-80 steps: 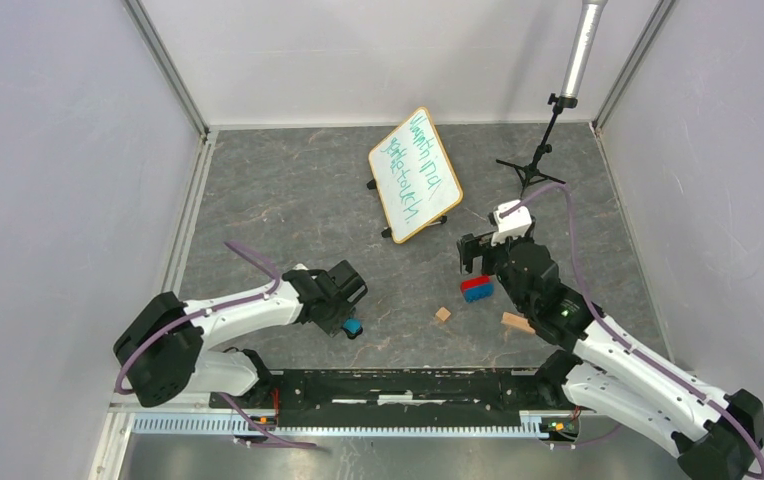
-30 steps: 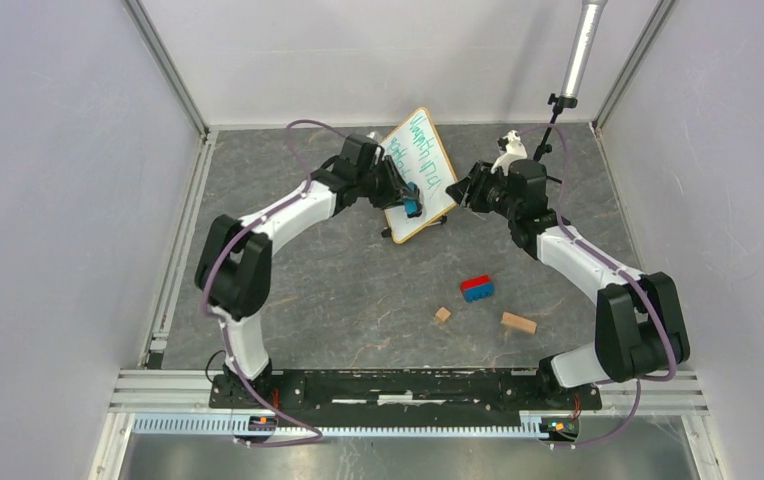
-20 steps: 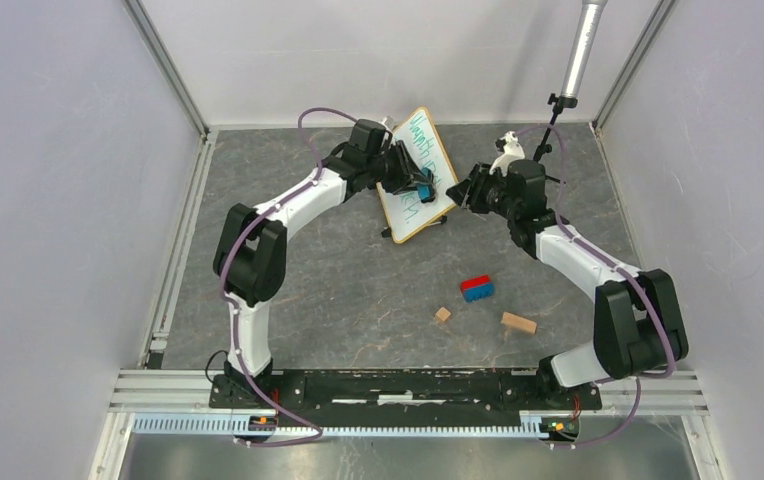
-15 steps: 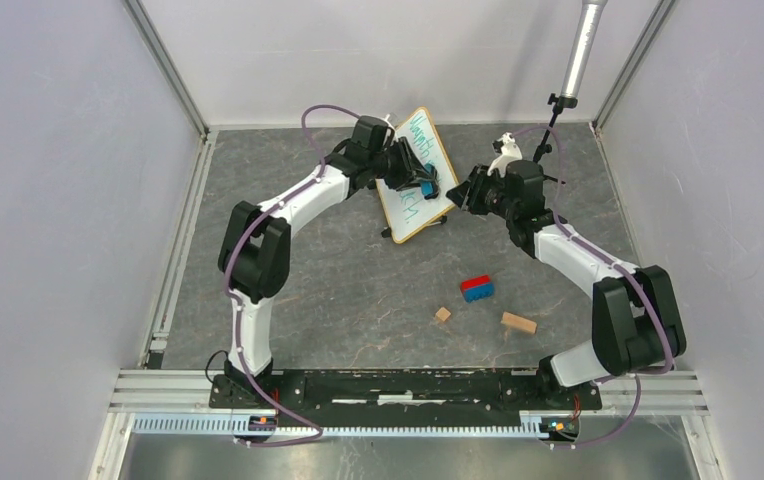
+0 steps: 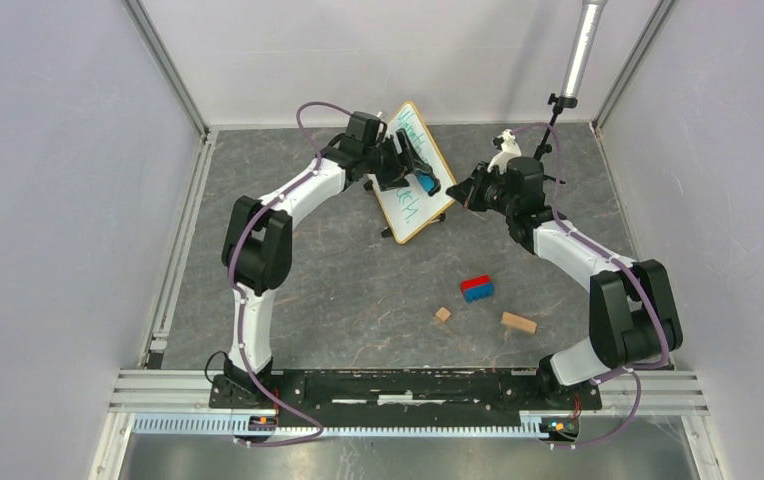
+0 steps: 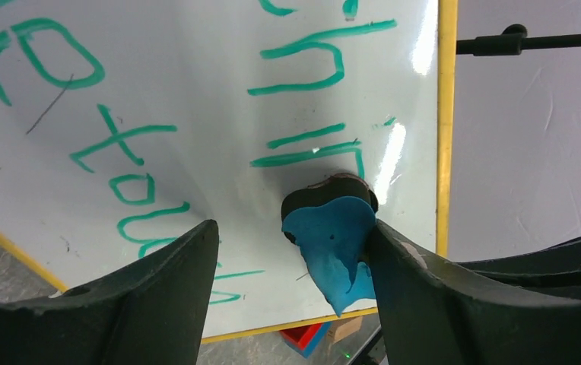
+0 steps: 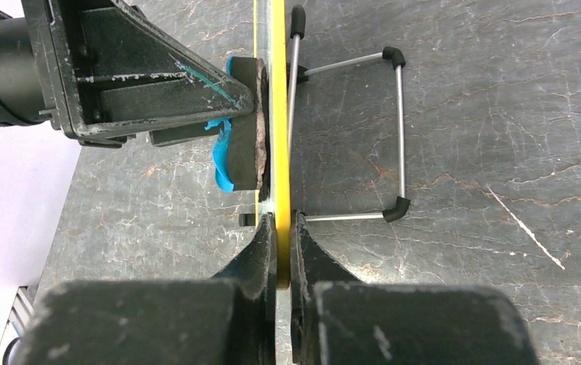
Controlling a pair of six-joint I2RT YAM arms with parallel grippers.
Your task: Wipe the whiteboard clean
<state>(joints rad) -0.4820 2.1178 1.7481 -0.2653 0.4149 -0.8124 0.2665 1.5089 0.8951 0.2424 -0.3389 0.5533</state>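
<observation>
The whiteboard stands tilted on its wire stand at the back of the table, with green writing on its face. A blue-backed eraser lies flat against the board face near its yellow frame. My left gripper is open around it; the eraser touches only the right finger, with a wide gap to the other. My right gripper is shut on the board's frame edge, one finger on each side. In the top view the left gripper and the right gripper meet at the board.
A red and blue block and two small wooden pieces lie on the grey table in front. A black tripod with a silver pole stands at the back right. Enclosure walls close in the sides and back.
The left jaws have opened off the eraser, which stays against the board. The right jaws have closed on the board's edge. The board has shifted and tilted slightly.
</observation>
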